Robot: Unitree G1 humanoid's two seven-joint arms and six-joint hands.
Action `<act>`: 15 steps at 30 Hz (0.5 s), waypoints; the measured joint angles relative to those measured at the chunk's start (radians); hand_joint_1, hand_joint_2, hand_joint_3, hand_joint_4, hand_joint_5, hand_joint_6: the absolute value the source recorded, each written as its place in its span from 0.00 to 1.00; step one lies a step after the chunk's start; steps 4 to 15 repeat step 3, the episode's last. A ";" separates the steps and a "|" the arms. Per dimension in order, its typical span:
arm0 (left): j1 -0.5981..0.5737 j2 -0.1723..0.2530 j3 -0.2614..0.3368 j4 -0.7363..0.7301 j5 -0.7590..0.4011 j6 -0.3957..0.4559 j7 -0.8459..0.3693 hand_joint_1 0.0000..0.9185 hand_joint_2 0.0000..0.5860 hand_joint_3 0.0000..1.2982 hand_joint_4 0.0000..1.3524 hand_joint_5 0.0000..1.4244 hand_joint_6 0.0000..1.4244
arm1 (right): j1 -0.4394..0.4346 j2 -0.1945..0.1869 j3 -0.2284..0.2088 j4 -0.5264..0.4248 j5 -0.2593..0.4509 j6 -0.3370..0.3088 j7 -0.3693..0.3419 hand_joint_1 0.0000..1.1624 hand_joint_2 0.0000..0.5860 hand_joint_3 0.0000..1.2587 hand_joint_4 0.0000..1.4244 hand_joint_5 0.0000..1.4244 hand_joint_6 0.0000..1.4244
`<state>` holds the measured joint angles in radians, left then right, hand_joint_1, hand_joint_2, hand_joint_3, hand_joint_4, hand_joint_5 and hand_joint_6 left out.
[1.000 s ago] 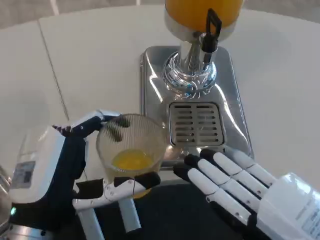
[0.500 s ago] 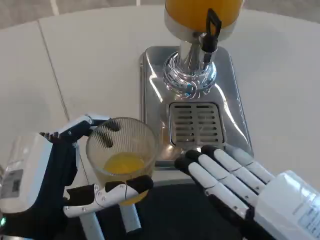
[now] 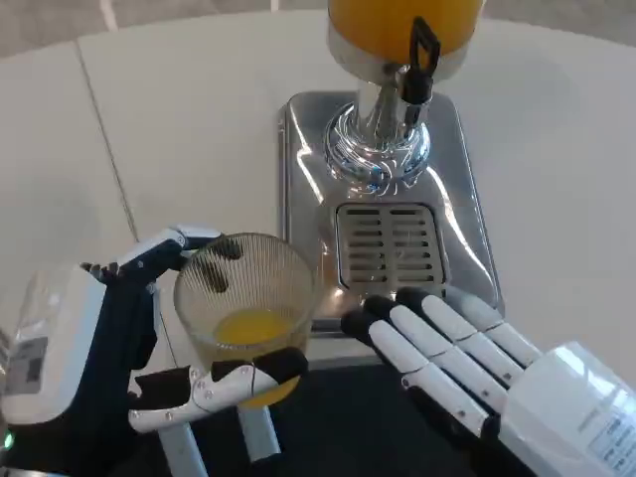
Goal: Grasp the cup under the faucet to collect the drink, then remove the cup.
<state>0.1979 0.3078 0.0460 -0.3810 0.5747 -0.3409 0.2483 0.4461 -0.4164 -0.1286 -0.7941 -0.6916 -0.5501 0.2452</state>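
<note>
A ribbed clear cup (image 3: 246,298) with a little orange drink in its bottom sits in my left hand (image 3: 119,348), whose fingers wrap its near and far sides. The cup is left of the drip grate (image 3: 390,246), off the silver base (image 3: 303,149) at its front left corner. The black-handled faucet (image 3: 419,62) hangs from the orange juice dispenser (image 3: 397,25) above the grate. My right hand (image 3: 467,363) lies flat with fingers stretched out at the front edge of the base, holding nothing.
The white table (image 3: 179,109) spreads around the dispenser, with a seam line (image 3: 104,129) running down its left part. A dark surface (image 3: 338,422) lies at the near edge between my hands.
My left hand held the cup nearly still. The right hand slid slightly left along the front edge.
</note>
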 measured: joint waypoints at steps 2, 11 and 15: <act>0.000 -0.002 -0.002 0.000 0.000 0.000 0.000 0.69 0.00 0.82 0.87 1.00 1.00 | 0.000 0.010 0.004 0.000 -0.006 0.008 0.000 0.11 0.91 0.00 0.00 0.00 0.00; 0.000 -0.003 -0.002 0.000 0.000 -0.001 0.000 0.69 0.00 0.82 0.87 1.00 1.00 | 0.000 0.012 0.005 0.000 -0.007 0.011 0.000 0.11 0.91 0.00 0.00 0.00 0.00; 0.000 -0.003 -0.002 0.000 0.000 -0.001 0.000 0.69 0.00 0.82 0.87 1.00 1.00 | 0.000 0.012 0.005 0.000 -0.007 0.011 0.000 0.11 0.91 0.00 0.00 0.00 0.00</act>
